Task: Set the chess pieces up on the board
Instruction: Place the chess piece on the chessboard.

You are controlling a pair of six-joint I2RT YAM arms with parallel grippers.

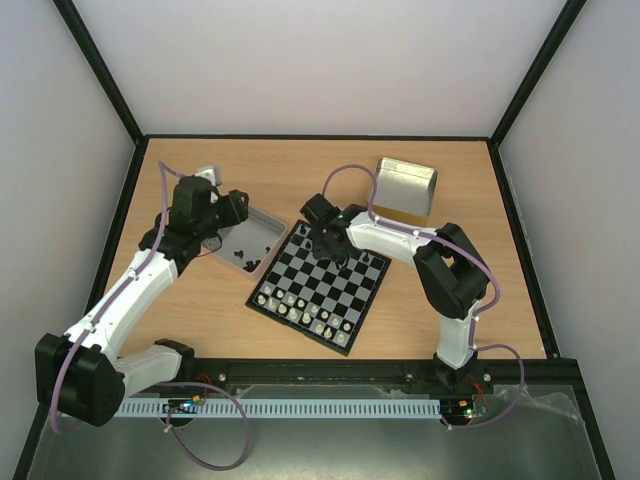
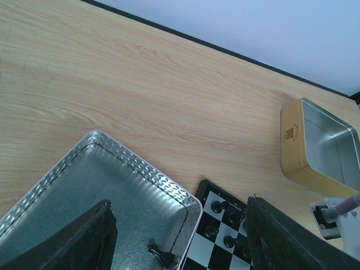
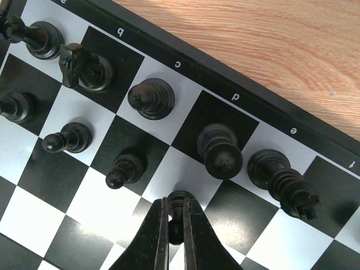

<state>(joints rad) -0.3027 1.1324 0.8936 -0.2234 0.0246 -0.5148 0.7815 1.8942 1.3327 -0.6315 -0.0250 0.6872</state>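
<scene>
The board (image 1: 330, 283) lies mid-table, with black chess pieces (image 1: 305, 232) along its far edge. My right gripper (image 3: 176, 220) is shut on a black pawn (image 3: 180, 202) whose base rests on a light square of the second row, below the d-file piece (image 3: 220, 152). In the top view, the right gripper (image 1: 331, 246) is over the board's far side. My left gripper (image 2: 180, 239) is open and empty, over the right corner of the diamond-pattern metal tray (image 2: 140, 169). A black piece (image 2: 160, 256) lies in that tray corner. More loose black pieces (image 1: 246, 260) lie in the tray (image 1: 262, 222).
Pale pieces (image 1: 300, 305) fill the board's two near rows. An open tan and silver tin (image 1: 405, 188) stands behind the board on the right, and it also shows in the left wrist view (image 2: 320, 147). The tray sits against the board's left corner (image 2: 209, 194).
</scene>
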